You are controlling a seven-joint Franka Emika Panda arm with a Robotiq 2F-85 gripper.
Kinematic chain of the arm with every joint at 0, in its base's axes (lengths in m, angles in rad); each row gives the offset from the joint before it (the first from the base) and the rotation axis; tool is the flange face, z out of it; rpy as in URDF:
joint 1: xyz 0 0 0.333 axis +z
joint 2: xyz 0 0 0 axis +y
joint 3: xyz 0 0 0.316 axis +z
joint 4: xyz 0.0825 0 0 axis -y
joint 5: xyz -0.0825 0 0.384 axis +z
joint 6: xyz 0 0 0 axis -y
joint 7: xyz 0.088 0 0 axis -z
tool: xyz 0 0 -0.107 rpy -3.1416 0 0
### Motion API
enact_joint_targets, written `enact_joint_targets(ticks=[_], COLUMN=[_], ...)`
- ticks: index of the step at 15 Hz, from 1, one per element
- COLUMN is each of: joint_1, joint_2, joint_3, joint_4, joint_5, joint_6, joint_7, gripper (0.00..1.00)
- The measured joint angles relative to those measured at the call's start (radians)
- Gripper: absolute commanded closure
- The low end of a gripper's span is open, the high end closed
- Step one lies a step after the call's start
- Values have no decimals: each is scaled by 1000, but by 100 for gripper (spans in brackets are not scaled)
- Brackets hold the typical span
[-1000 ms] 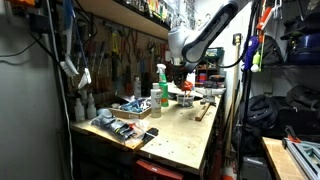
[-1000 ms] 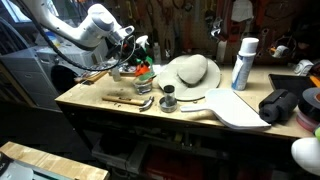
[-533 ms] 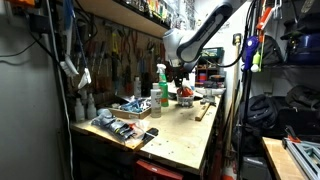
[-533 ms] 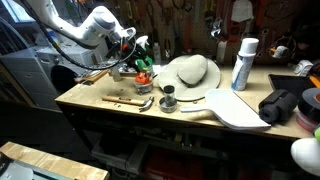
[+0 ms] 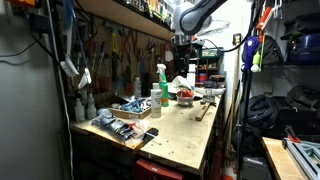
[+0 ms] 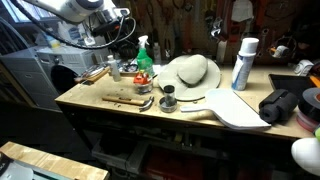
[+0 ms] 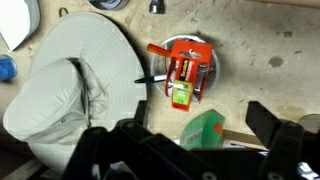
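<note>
My gripper (image 5: 183,45) (image 6: 120,27) hangs open and empty, high above the back of the workbench. In the wrist view its dark fingers (image 7: 268,120) frame the gap of the gripper (image 7: 200,120). Straight below lies a clear round tub with a red thing (image 7: 185,68) (image 6: 142,78) (image 5: 185,97) with a green label across it, resting on the bench. The top of a green spray bottle (image 7: 208,130) (image 6: 145,52) (image 5: 161,88) rises between the fingers, nearer the camera. A pale wide-brimmed hat (image 7: 65,85) (image 6: 190,72) lies beside the red thing.
A white spray can (image 6: 242,62), a small dark cup (image 6: 168,100) and a pale board (image 6: 235,108) sit on the wooden workbench (image 6: 100,110). Hand tools (image 6: 130,98) lie near its front edge. A tray of parts (image 5: 133,106) and a tool wall (image 5: 115,50) stand at one side.
The gripper opened, let go of the red thing in the clear tub, and rose well above it.
</note>
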Motion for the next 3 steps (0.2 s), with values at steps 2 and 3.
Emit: enact_joint_targets(ticks=[2, 3], joint_1=[-12, -14], joint_2=[-98, -141], joint_3=[-9, -19], joint_4=[-33, -43], joint_5=[93, 140], joint_6=[-31, -55], joint_7=[-154, -233], gripper=[0, 0])
